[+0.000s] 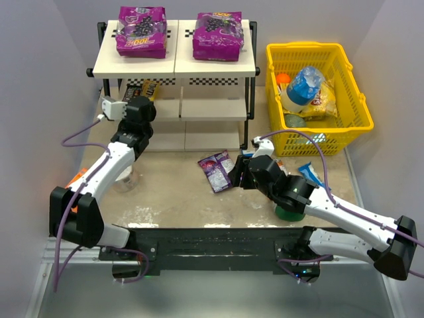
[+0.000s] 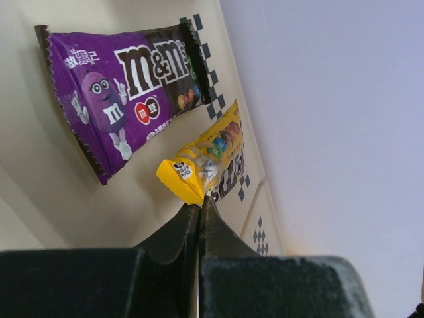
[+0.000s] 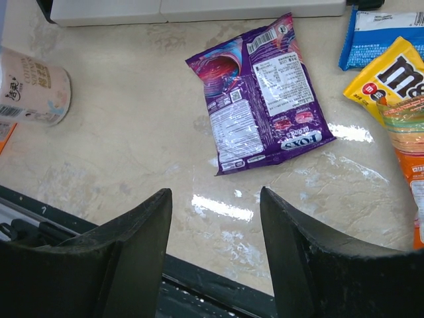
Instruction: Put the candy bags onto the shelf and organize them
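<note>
Beige tabletop [image 1: 165, 192], with purple bag [image 3: 262, 99], cup [image 3: 33, 86] and basket [image 1: 351, 86] around. Left gripper [image 2: 199, 209]: shut, tips touching yellow bag [image 2: 209, 162] on shelf [image 2: 40, 165]. Right gripper [image 3: 213, 195]: half open, empty, over purple bag.

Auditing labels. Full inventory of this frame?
large purple bags: 2, purple, shelf top board
M&M's packet: 1, dark purple, middle tier
held yellow packet: 1, yellow, middle tier
Fox's bag: 1, purple, table
blue packet: 1, blue, table
loose yellow packet: 1, yellow, table
orange packet: 1, orange, table
cup: 1, pale, table
basket: 1, yellow, right of shelf, holds bottle
left gripper: 1, black, shut on held yellow packet
right gripper: 1, black, open near Fox's bag
</note>
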Available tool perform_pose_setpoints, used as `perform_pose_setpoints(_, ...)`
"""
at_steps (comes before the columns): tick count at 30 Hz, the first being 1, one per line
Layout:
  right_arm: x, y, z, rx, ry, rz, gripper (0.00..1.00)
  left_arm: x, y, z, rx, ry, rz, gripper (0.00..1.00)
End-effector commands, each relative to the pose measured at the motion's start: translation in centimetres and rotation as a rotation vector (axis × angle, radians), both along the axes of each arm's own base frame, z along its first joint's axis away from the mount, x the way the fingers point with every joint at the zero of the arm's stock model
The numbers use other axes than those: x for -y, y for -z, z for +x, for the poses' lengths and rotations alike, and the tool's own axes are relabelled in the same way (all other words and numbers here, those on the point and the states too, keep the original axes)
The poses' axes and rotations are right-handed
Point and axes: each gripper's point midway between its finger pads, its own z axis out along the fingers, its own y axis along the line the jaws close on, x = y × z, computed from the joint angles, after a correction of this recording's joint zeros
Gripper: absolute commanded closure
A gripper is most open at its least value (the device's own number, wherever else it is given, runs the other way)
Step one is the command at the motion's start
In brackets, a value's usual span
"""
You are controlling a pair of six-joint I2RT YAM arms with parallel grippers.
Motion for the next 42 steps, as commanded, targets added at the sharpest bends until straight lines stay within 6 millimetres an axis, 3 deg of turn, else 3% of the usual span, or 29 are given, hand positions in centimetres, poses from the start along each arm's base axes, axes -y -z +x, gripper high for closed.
perform_pose_setpoints(1, 0.8, -0.8, 0.5, 0.028, 0.042, -0.004, 0.4, -0.6, -0.2, 0.8, 0.034, -0.03, -0.05, 1.0)
perform_pose_setpoints(4, 0.8, -0.8, 0.5, 0.031, 0.044, -0.003, 0.4, -0.6, 0.2, 0.8, 0.037, -0.03, -0.059, 1.0)
perform_pose_setpoints(7, 0.8, -0.8, 0.5, 0.029, 0.043, -0.003, 0.4, -0.3, 0.0, 0.9, 0.041, -0.019, -0.061, 0.93)
perform_pose_setpoints(10, 0.8, -0.9, 0.5, 0.031, 0.042, -0.002, 0.4, -0.3, -0.3, 0.8, 0.048, -0.011, -0.059, 0.78)
perform_pose_setpoints(14, 1.0, -1.0, 0.5, 0.034, 0.049, -0.004, 0.4, -0.4, -1.7, 0.2, 0.069, -0.002, -0.042, 0.5)
perform_pose_setpoints(18, 1.2, -1.3, 0.6, 0.043, 0.057, 0.001, 0.39, -0.5, -2.5, -0.5, 0.077, 0.01, -0.034, 0.36)
perform_pose_setpoints(27, 1.1, -2.4, 0.7, 0.053, 0.058, 0.009, 0.38, 0.8, -5.6, -2.9, 0.098, 0.143, 0.038, 0.29)
perform_pose_setpoints(31, 1.3, -2.9, 0.8, 0.06, 0.058, 0.004, 0.36, 1.7, -5.5, -4.8, 0.046, 0.253, 0.136, 0.27)
perform_pose_setpoints(36, 1.1, -3.7, 0.9, 0.073, 0.055, 0.014, 0.32, 2.1, -7.2, -6.7, 0.056, 0.35, 0.283, 0.26)
perform_pose_setpoints(42, 0.7, -4.2, 0.9, 0.076, 0.04, 0.028, 0.32, 1.3, -8.3, -7.5, 0.057, 0.348, 0.383, 0.36)
